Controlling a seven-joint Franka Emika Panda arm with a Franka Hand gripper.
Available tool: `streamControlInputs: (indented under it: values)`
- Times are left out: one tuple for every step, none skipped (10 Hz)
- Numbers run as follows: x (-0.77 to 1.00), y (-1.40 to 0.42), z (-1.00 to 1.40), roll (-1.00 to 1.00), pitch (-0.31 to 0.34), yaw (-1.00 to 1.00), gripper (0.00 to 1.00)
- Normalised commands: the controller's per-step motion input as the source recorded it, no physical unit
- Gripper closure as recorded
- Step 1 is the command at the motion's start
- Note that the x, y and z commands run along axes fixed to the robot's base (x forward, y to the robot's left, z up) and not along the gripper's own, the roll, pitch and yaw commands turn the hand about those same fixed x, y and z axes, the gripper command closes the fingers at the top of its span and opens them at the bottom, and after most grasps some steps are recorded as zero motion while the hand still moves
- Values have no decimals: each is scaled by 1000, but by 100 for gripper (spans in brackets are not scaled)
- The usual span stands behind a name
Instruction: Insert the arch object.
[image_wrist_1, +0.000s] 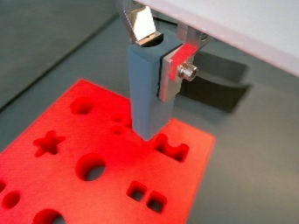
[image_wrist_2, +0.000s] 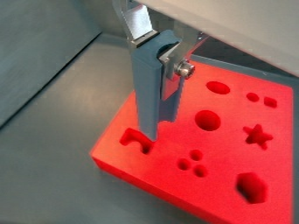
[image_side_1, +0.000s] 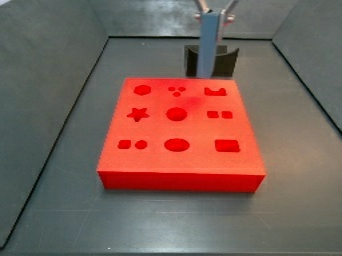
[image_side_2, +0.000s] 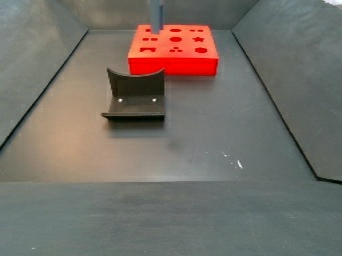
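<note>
My gripper (image_wrist_1: 158, 52) is shut on the arch object (image_wrist_1: 149, 92), a tall grey-blue block with a rounded groove in its top end, held upright between the silver fingers (image_wrist_1: 176, 72). It also shows in a wrist view (image_wrist_2: 149, 92). Its lower end stands over the red board (image_wrist_1: 70, 122), right beside the arch-shaped hole (image_wrist_1: 174, 149), also seen in a wrist view (image_wrist_2: 138, 140). I cannot tell whether it touches the board. In a side view the block (image_side_1: 210, 55) hangs over the board's far edge (image_side_1: 174, 84). No small dark block shows.
The board has several other cut-outs, among them a star (image_wrist_2: 257, 135) and a round hole (image_wrist_2: 207, 120). The dark fixture (image_side_2: 134, 95) stands on the grey floor apart from the board (image_side_2: 201, 65), and shows behind the block (image_side_1: 230, 60). Grey walls enclose the floor.
</note>
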Motion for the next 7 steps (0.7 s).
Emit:
streamControlInputs:
  values:
    - [43,0,-46,-69,-17,-1000,100]
    - [0,0,-23,-39,-6,-1000,100]
    - [0,0,0,-11,-14,-1000,100]
    - [0,0,0,0,-11,-1000,100]
    - [0,0,0,0,0,-1000,100]
    - [0,0,0,0,0,-1000,100]
    - [3,0,9,-21,-9,-1000,100]
